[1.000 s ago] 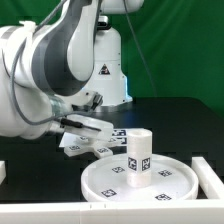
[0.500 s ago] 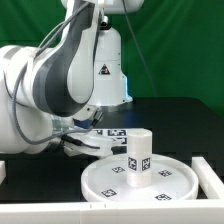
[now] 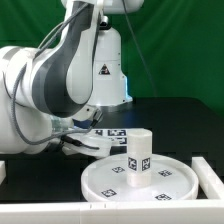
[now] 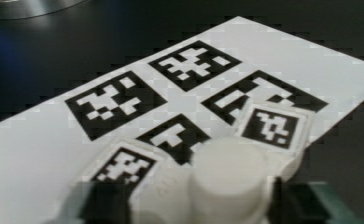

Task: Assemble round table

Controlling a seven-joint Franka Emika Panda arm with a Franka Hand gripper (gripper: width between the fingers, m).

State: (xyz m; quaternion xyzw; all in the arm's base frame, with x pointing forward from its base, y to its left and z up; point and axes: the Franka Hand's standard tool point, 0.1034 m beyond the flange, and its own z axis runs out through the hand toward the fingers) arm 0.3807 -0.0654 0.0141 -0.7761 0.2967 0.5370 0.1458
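Observation:
The large round rimmed disc (image 3: 96,181) lies flat at the front of the table. The short thick cylinder (image 3: 138,156) stands upright on it, tags facing out. My gripper (image 3: 80,143) is low at the exterior view's left of the disc, just above the marker board (image 3: 112,133). In the wrist view my gripper (image 4: 204,202) is closing around a small white tagged part, apparently the cross-shaped piece (image 4: 234,172). It is in the gap between both dark fingers (image 4: 101,200). The marker board (image 4: 72,150) lies right under it.
A low white rail (image 3: 110,213) runs along the front edge. A white block (image 3: 208,176) stands at the exterior view's right of the disc. The robot's base (image 3: 112,72) is behind the marker board, and the arm's bulk fills the exterior view's left.
In the first half second the arm swung and the gripper came lower over the marker board. Since then nothing has visibly moved. The disc and cylinder stayed put.

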